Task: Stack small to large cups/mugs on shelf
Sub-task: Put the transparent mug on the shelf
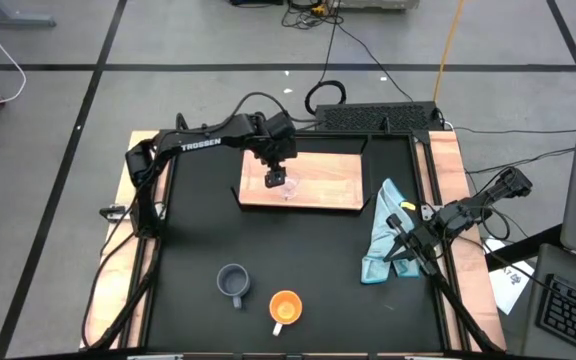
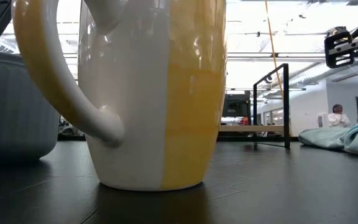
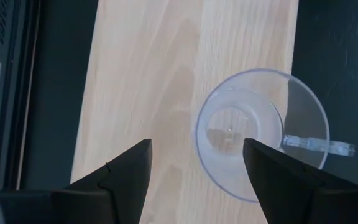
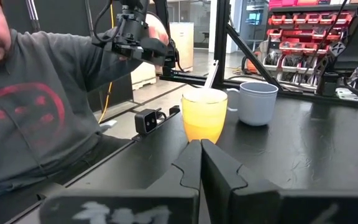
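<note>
The left gripper [image 3: 194,165] hangs over the shelf [image 1: 318,183], its 2 fingers [image 3: 126,168] spread apart with the clear glass cup [image 3: 260,134] below them, upright on the wood near the board's edge. From above the glass cup is only a faint glint under the wrist, so whether a finger touches it cannot be told. The left arm reaches from the table's left rear corner across to the board.

The right gripper [image 4: 200,163] is closed on nothing, resting by the light-blue cloth [image 1: 383,235] at the right edge.

The orange mug [image 1: 284,308] and blue-grey mug [image 1: 233,283] stand side by side at the front. The low view is mostly blocked by the orange mug. A person in a grey shirt [image 4: 30,106] shows only in the right wrist view.
</note>
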